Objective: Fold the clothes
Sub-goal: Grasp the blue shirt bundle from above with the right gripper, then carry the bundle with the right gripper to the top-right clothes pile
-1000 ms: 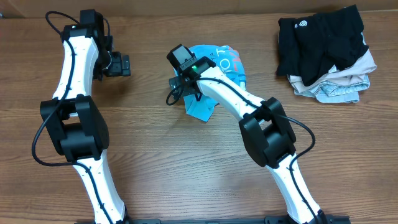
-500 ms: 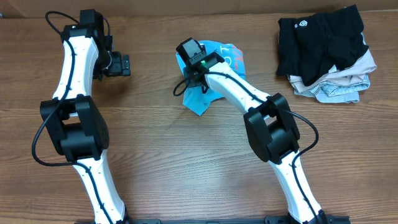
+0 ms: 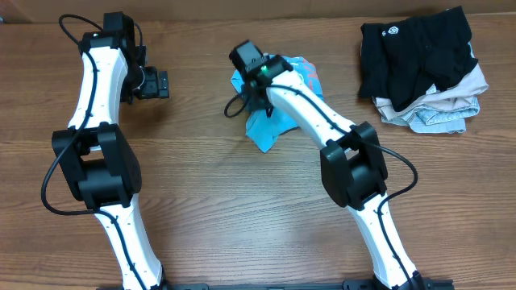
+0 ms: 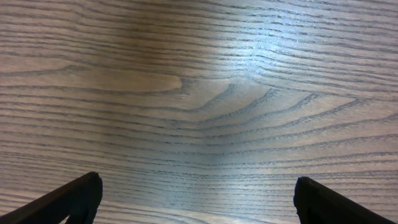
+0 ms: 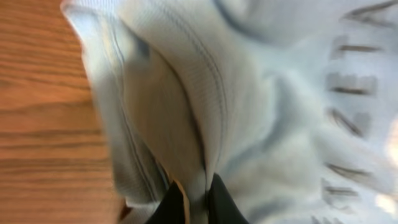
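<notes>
Right gripper (image 5: pixel 195 202) clenched on a T-shirt (image 5: pixel 267 124) fold at 12 o'clock; left gripper (image 4: pixel 198 200), spread, at 10 o'clock over table (image 4: pixel 199 93).

Wooden table (image 3: pixel 201 201) bearing a bunched sky-blue T-shirt (image 3: pixel 260 129) and a garment pile (image 3: pixel 435 113).
The T-shirt is pinched by the right gripper (image 5: pixel 196 202); bare wood shows between the fingers (image 4: pixel 74 196) of the left gripper (image 4: pixel 198 182); the pile, black garment (image 3: pixel 411 52) topmost, lies well right of both.
</notes>
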`<act>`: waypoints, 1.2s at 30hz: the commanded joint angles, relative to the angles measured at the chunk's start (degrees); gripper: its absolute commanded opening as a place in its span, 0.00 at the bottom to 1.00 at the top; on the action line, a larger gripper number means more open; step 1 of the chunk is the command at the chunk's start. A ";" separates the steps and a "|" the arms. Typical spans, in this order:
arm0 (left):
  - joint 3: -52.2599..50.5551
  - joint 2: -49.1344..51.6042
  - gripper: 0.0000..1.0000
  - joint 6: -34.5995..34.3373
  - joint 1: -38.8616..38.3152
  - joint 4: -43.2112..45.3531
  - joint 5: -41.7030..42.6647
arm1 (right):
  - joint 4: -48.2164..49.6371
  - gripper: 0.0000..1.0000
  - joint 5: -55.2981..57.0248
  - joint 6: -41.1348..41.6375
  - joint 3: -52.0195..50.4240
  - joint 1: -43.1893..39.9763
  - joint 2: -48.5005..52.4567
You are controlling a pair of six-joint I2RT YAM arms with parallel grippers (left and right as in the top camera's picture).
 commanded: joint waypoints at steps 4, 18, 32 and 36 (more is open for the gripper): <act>0.28 -0.24 1.00 -0.55 -0.11 0.15 0.70 | -9.16 0.04 -1.86 -2.73 19.56 -4.85 -2.97; 0.28 -0.24 1.00 -0.55 -0.11 0.17 0.68 | -18.40 0.04 -2.16 -4.22 40.83 -13.53 -4.50; 0.28 -0.24 1.00 -0.55 -0.11 0.20 0.70 | -24.30 0.04 -0.90 4.28 51.17 -27.43 -15.47; 0.28 -0.24 1.00 -0.57 -0.15 0.20 0.72 | -26.99 0.04 0.37 4.98 51.17 -32.39 -16.68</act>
